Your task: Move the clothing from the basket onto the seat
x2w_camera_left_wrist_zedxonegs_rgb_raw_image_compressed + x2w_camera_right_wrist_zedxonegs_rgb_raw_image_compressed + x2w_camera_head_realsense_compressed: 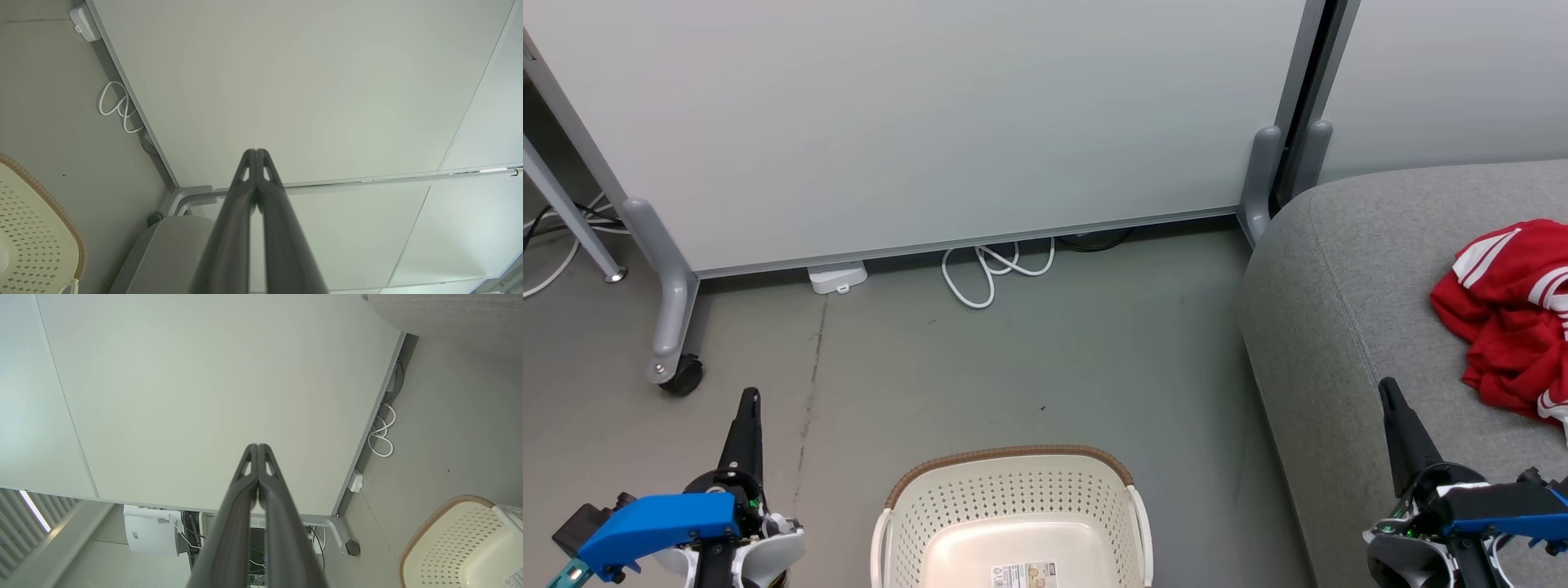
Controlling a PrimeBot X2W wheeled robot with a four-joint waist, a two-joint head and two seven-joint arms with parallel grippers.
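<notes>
The clothing (1515,318) is seen heaped on the seat (1339,278), well apart from the basket (1013,454) set on the floor (1045,351). The left claw (749,402) and right claw (1387,390) are each pressed together.

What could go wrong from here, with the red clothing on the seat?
The clothing runs off the head view's right edge, so a part may hang off the seat unseen. The basket looks empty, but its near end is cut off; something could lie there.
</notes>
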